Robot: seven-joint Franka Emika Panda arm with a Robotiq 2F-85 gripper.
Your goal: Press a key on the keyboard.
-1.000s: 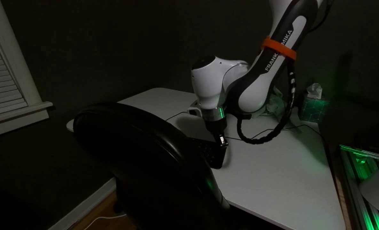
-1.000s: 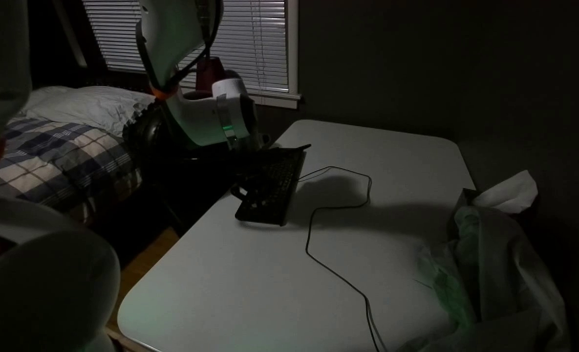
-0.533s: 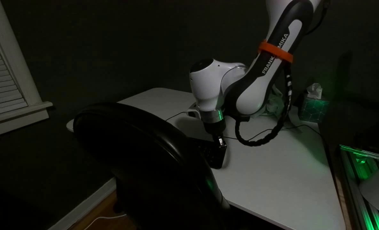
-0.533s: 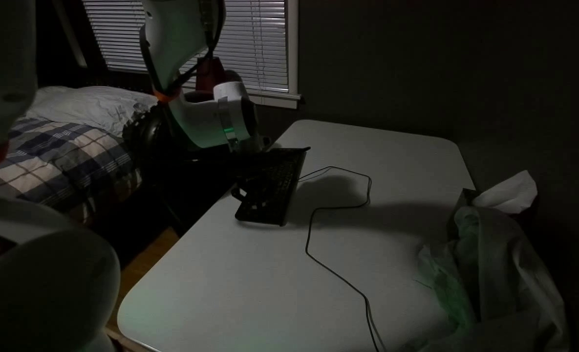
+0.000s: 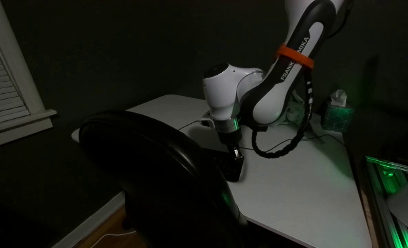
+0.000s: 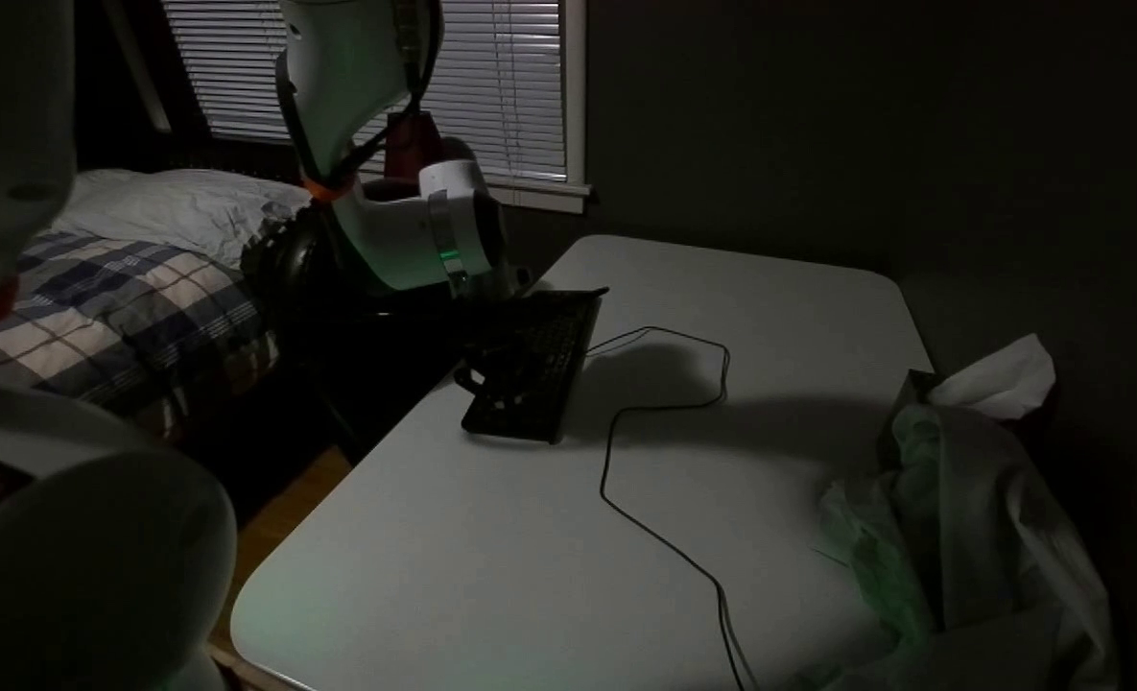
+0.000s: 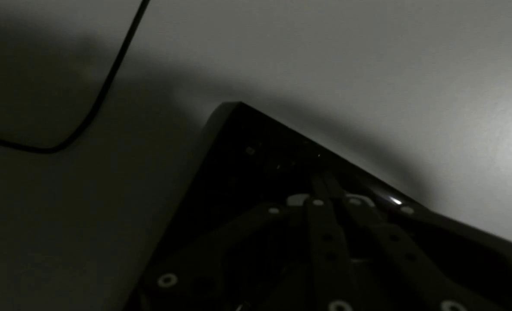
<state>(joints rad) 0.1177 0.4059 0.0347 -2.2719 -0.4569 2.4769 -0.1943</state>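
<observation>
The keyboard [image 5: 234,174] is a flat black slab on the white tabletop [image 5: 293,186]. In an exterior view the chair back hides much of it; its keys show faintly in an exterior view [image 6: 554,360]. In the wrist view the keyboard [image 7: 234,172] is almost black, with one corner pointing up. My gripper [image 5: 238,156] points down over the end part of the keyboard, near its edge. In the wrist view the gripper's fingertips [image 7: 325,183] are together with nothing seen between them, low over the keys. It is too dark to tell whether they touch a key.
A big black chair back [image 5: 148,165] stands at the table's edge by the keyboard. A thin dark cable [image 6: 616,461] winds over the table. A tissue box [image 5: 338,117] and crumpled cloth [image 6: 971,537] are at the table's far end. A bed [image 6: 127,297] stands beyond.
The arm and gripper have sunk slightly toward the keyboard and shifted a little sideways, mostly in the first half second. The keyboard has not visibly moved.
</observation>
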